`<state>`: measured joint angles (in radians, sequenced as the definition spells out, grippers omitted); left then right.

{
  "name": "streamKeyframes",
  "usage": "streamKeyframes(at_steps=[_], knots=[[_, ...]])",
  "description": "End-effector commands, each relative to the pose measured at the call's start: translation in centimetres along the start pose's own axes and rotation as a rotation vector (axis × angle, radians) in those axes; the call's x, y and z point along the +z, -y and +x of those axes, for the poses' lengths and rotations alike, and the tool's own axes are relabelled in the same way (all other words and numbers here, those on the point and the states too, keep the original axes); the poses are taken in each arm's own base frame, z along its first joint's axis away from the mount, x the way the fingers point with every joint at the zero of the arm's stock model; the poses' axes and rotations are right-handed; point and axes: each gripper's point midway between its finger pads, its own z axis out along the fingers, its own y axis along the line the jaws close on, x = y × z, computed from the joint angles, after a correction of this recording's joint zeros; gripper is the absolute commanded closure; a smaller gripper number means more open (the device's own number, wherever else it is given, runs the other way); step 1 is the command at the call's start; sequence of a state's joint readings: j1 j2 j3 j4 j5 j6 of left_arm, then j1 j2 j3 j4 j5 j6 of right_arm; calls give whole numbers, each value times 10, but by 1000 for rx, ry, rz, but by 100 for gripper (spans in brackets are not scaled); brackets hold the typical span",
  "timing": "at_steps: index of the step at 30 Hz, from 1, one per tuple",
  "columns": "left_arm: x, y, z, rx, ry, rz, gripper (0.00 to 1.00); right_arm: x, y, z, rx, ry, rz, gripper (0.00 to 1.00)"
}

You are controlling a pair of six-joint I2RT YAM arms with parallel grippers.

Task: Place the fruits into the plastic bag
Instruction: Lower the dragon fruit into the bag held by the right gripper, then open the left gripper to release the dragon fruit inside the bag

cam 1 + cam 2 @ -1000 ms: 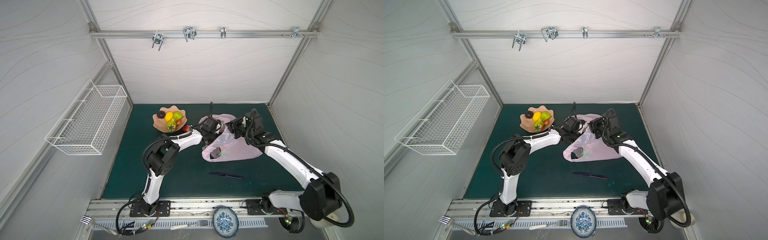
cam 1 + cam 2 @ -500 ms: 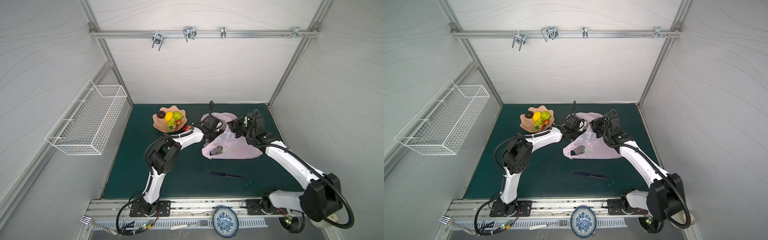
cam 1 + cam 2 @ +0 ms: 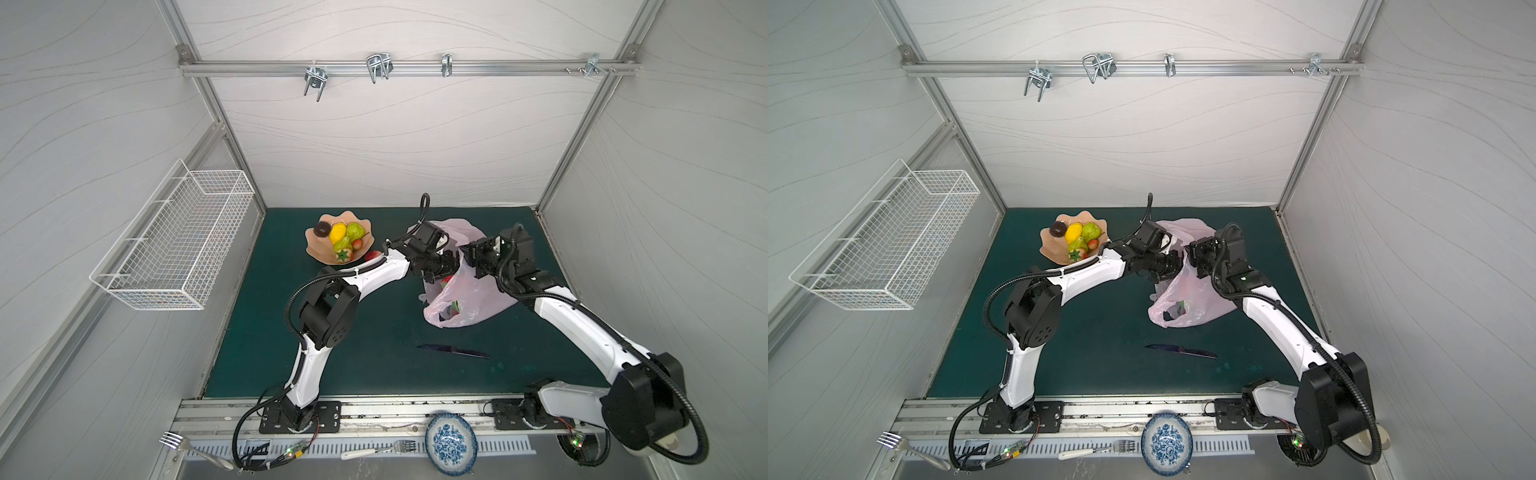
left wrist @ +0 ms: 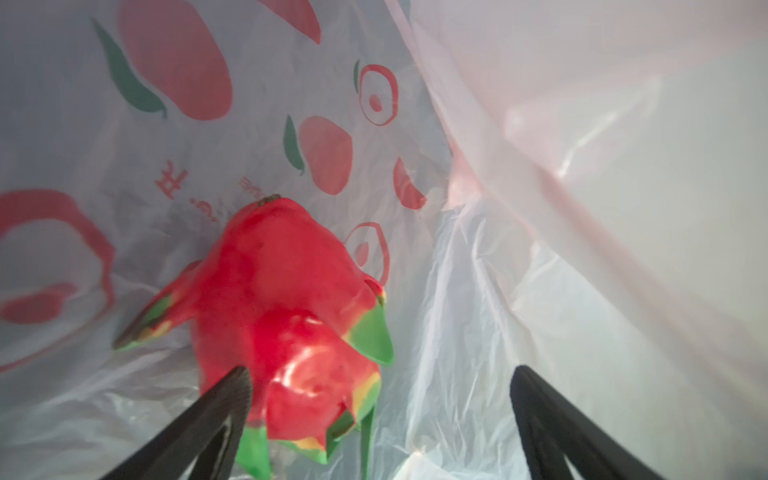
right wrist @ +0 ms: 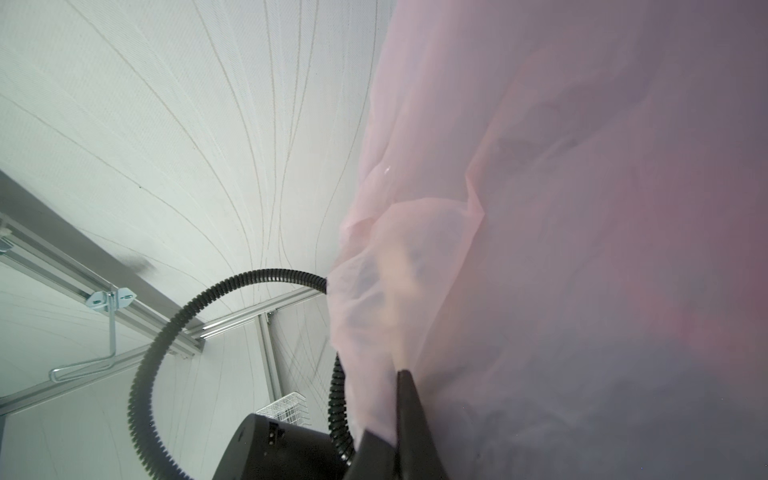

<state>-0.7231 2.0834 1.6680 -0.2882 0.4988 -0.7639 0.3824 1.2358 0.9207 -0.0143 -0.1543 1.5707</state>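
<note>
While the dragon fruit (image 4: 286, 316) lies loose inside the plastic bag (image 3: 478, 291) on the desk (image 3: 374, 340), the left hand (image 4: 380, 374) is poked in right over it, spread wide and gripping nothing. Meanwhile the right hand (image 5: 403, 382) is clamped tight on the bag's upper edge, and most of the other fruits (image 3: 340, 239) sit in the peach bowl (image 3: 316, 253) off to the side.
</note>
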Motion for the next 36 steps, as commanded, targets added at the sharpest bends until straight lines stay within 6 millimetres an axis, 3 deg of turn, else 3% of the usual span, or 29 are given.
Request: streamKeyframes(at_steps=[1, 11, 23, 27, 36], knots=[[-5, 20, -6, 0, 3, 48, 1, -11, -18, -4, 28, 17, -56, 100], [-55, -30, -1, -40, 51, -144, 1, -20, -14, -13, 36, 37, -49, 100], [-96, -40, 19, -11, 92, -222, 1, -19, -15, -15, 35, 30, -44, 100], [-114, -56, 25, 7, 136, -301, 1, -20, -15, -15, 32, 33, -42, 100], [-144, -62, 26, 44, 212, -210, 7, -19, -15, -15, 31, 29, -39, 100]])
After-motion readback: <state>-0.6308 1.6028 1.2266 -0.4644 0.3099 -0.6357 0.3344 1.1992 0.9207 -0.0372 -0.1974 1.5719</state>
